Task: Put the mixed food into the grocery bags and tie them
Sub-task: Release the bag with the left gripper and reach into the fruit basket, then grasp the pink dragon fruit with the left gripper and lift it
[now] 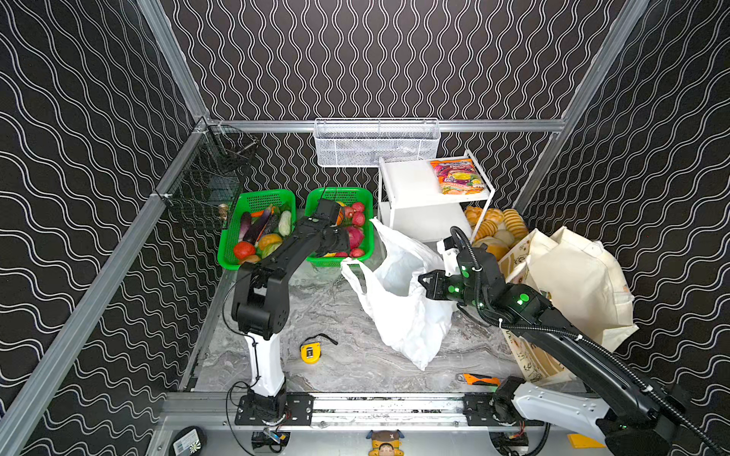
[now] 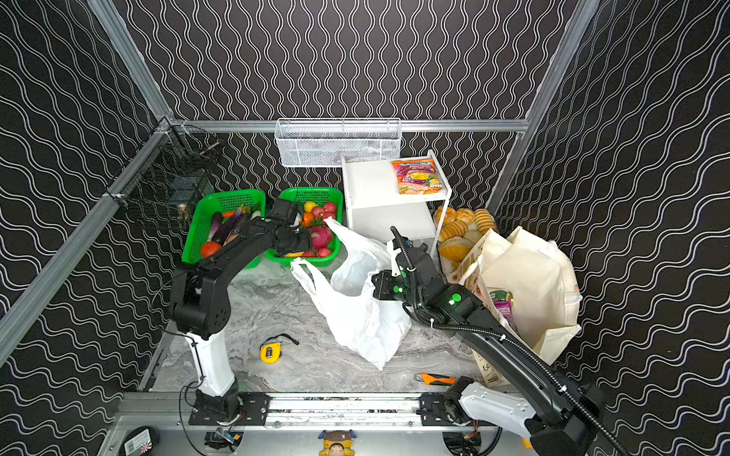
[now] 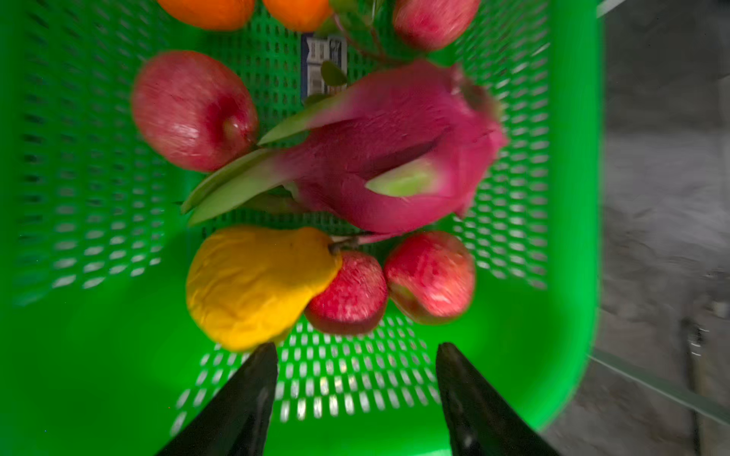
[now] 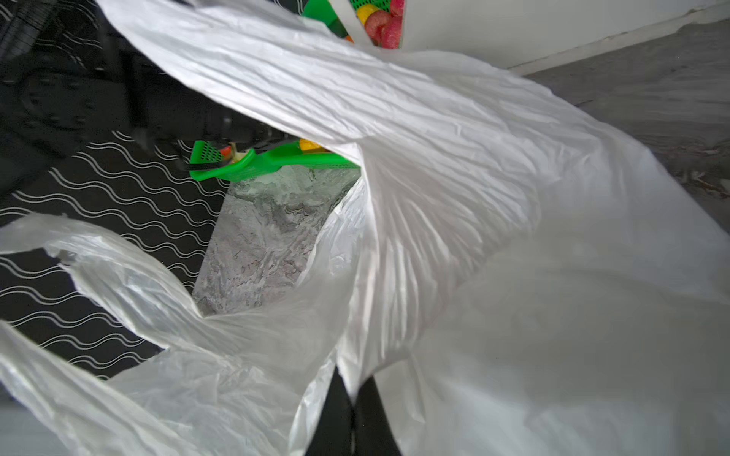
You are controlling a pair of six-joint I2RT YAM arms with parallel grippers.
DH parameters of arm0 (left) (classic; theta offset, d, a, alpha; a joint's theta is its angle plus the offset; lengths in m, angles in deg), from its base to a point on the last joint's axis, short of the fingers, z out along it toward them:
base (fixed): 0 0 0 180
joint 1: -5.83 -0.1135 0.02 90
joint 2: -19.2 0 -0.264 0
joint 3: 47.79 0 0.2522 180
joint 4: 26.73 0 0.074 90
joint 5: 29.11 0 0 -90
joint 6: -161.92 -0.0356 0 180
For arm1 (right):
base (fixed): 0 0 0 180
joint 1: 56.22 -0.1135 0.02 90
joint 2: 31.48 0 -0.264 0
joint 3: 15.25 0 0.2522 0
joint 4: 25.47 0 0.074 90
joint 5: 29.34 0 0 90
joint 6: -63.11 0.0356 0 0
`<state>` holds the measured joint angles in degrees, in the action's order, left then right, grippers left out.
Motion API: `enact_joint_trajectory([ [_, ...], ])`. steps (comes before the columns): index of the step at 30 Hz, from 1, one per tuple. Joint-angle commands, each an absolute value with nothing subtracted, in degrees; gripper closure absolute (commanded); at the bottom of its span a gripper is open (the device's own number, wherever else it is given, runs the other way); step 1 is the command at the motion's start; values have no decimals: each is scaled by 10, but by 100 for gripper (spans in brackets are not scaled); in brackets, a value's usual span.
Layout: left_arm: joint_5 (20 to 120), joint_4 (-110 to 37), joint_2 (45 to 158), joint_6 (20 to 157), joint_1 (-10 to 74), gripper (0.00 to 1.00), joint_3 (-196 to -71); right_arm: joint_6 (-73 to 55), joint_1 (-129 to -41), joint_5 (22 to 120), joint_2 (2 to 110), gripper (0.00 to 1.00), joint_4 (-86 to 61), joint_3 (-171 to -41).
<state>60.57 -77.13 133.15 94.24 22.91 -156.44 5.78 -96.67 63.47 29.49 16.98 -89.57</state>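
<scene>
My left gripper (image 3: 355, 347) hangs open inside the right green basket (image 3: 569, 197), with nothing between its fingers. Just ahead of it lie a yellow fruit (image 3: 253, 288), two small red fruits (image 3: 349, 298) and a pink dragon fruit (image 3: 395, 158). In both top views its wrist covers the basket's left side. My right gripper (image 4: 353, 391) is shut on the rim of the white plastic bag (image 1: 399, 300) (image 2: 355, 308), holding its mouth open. The cream tote (image 1: 572, 284) stands at the right, with a purple packet (image 2: 503, 310) inside.
A second green basket (image 1: 237, 244) holds vegetables at the left. A white shelf (image 1: 411, 185) carries a colourful snack packet (image 1: 458, 175), with bread (image 1: 493, 229) beside it. A yellow tape measure (image 1: 310, 352) and an orange cutter (image 1: 480, 380) lie on the marble table. Wire baskets hang on the walls.
</scene>
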Motion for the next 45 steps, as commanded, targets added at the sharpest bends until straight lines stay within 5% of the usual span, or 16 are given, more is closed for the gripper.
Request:
enact_joint_trajectory([
  [1, 597, -813, 1354, 934, 227, 34, -1575, 40, -966, 678, 285, 100, 122, -887],
  [11, 657, -767, 1206, 992, 230, 35, -1374, -17, -959, 696, 278, 100, 129, -890],
  [19, 614, -722, 1099, 913, 250, 20, -1325, -53, -880, 804, 267, 100, 110, -878],
  [29, 596, -624, 1205, 588, 250, 9, -1388, -28, -846, 868, 254, 100, 71, -845],
  [36, 633, -614, 1278, 490, 250, 1, -1439, 4, -846, 907, 259, 100, 32, -830],
  [45, 674, -687, 1364, 455, 250, 3, -1510, 23, -846, 925, 265, 100, 10, -829],
])
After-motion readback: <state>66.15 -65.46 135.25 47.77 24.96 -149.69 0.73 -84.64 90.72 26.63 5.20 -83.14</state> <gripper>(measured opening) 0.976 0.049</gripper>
